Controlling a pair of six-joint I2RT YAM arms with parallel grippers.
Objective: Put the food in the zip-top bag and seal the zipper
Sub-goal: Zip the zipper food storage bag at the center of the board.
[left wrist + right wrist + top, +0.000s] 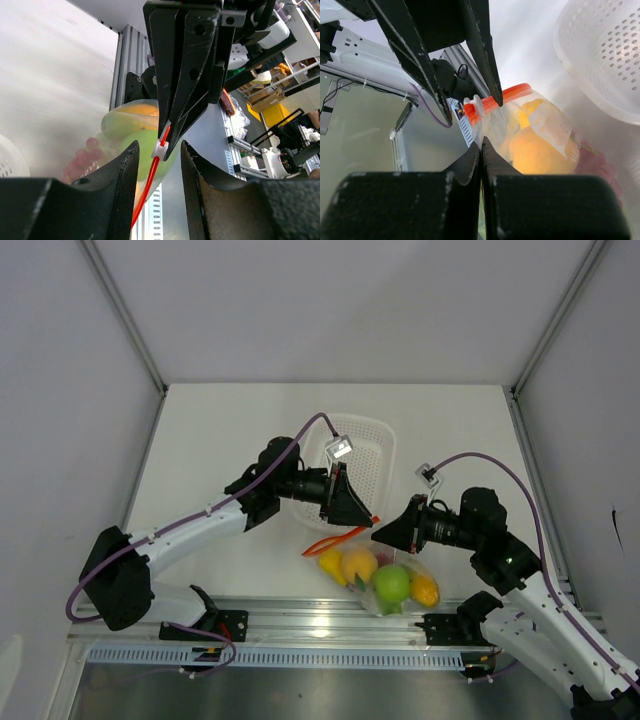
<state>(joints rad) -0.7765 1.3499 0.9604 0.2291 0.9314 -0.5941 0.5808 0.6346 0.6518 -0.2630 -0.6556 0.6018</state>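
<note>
Orange-red zipper [150, 175] runs straight through the gap between the left gripper [158, 150] jaws. Those jaws are apart, one finger on each side of the strip. The white slider [160, 148] sits right in that gap; can't tell whether either pad touches it.

The right gripper [482, 145] jaws are pressed together with no gap. They're clamped on the zip-top bag [547, 125] at its mouth edge, right at the end of the zipper, just past the slider. From the left wrist view the strip comes out of the right jaw tips. The two grippers point at each other, tips almost meeting.

From there the zipper slants away towards the left arm's side and the near edge. Can't tell whether it's closed along that length.

All the food that shows is inside the clear film:
- green apple [392, 583] in the middle
- orange-yellow mango [358, 564] beside it
- yellow fruit [330, 565] at the left end
- another orange-yellow piece [425, 590] at the right end
- red grape bunch [82, 152], clearest in the two wrist views

The bag body lies on the tabletop [220, 440] at its near edge, against the aluminium rail [300, 625].

The white perforated basket [372, 455] is just behind the left gripper, further back on the tabletop. No food shows in the part of it that's in view.
</note>
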